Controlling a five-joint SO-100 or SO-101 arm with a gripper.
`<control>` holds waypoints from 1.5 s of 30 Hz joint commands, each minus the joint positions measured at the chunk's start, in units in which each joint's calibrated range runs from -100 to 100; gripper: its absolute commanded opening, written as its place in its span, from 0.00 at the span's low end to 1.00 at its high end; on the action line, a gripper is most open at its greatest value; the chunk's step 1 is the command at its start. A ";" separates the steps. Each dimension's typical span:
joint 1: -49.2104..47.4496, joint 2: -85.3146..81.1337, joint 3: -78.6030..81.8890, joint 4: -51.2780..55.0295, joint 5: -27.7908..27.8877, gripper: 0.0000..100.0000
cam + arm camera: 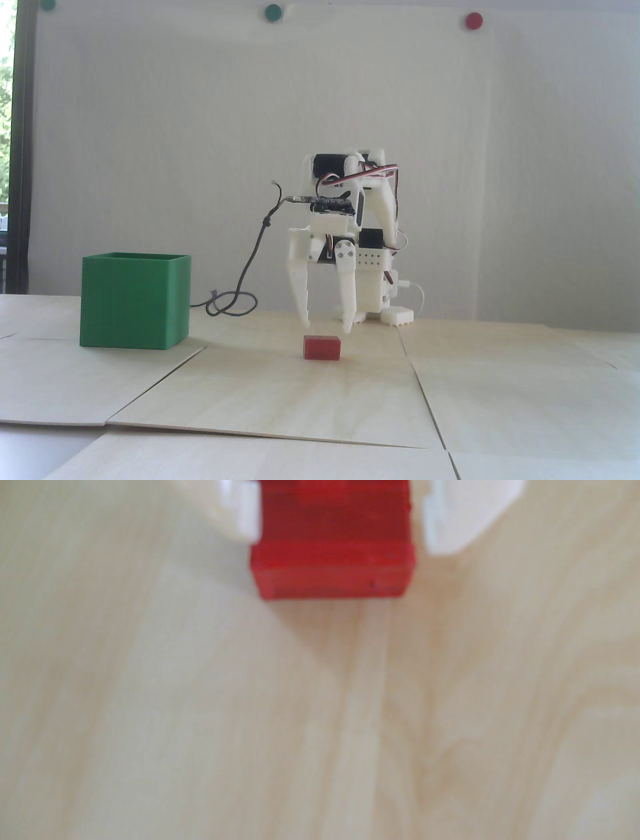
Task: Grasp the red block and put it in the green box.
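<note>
The red block (322, 347) lies flat on the light wooden table, near the middle of the fixed view. My white gripper (327, 327) hangs straight above it, open, with its fingertips just over the block's two short ends. In the blurred wrist view the red block (332, 539) fills the space between the two white fingers of the gripper (344, 544). The left finger sits close against the block's side and a narrow gap shows by the right finger. The green box (135, 300) stands on the table to the left, well apart from the block, and its inside is hidden.
A dark cable (235, 302) loops on the table between the box and the arm's white base (395, 312). The table is made of wooden panels with seams (420, 385). Round green and red dots (473, 20) are stuck on the white wall behind.
</note>
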 commanded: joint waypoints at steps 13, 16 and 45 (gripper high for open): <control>-0.55 -1.37 -4.50 0.74 -0.32 0.27; -0.47 -1.29 -4.94 0.74 -0.32 0.27; 2.51 -1.37 -4.50 0.74 -0.38 0.27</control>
